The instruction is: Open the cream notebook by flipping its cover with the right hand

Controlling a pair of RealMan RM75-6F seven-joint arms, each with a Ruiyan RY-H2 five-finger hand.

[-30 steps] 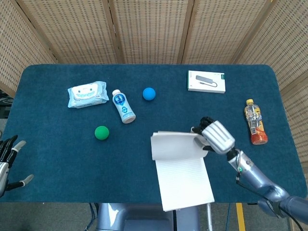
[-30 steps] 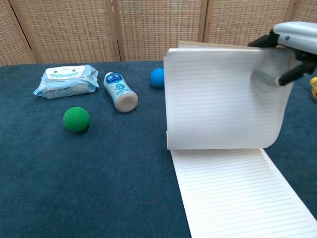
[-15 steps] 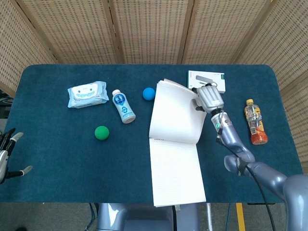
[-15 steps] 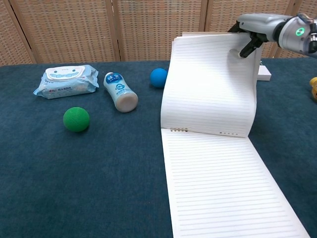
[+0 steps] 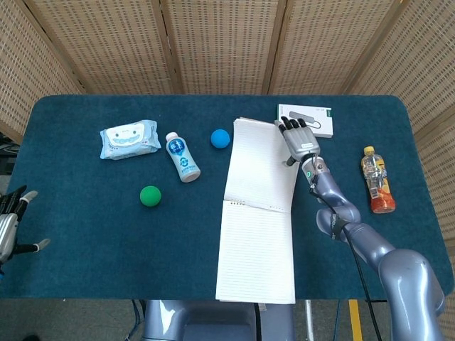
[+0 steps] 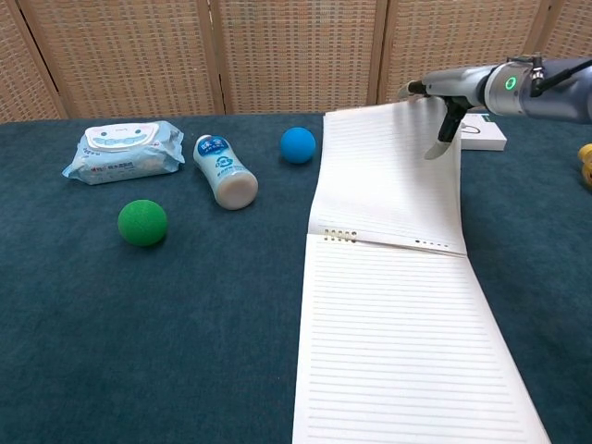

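Note:
The cream notebook (image 5: 256,245) lies open in the middle of the blue table (image 5: 85,234), lined pages up. Its flipped cover (image 5: 260,163) stretches away from the spiral binding, and its far right corner stays slightly raised. My right hand (image 5: 298,138) is at that corner, open, thumb over the lined side and fingers (image 5: 293,125) spread past the edge. The chest view shows the same hand (image 6: 453,97) above the cover (image 6: 388,176). My left hand (image 5: 8,226) hangs at the table's left edge, fingers apart, holding nothing.
A white box (image 5: 306,119) lies just beyond the right hand. An orange drink bottle (image 5: 377,180) lies at the right. A blue ball (image 5: 220,138), a white bottle (image 5: 183,157), a wipes pack (image 5: 129,139) and a green ball (image 5: 150,195) sit to the notebook's left.
The right hand swung the cover from upright over and down toward the far side. The notebook now lies open and almost flat. The left hand barely moved.

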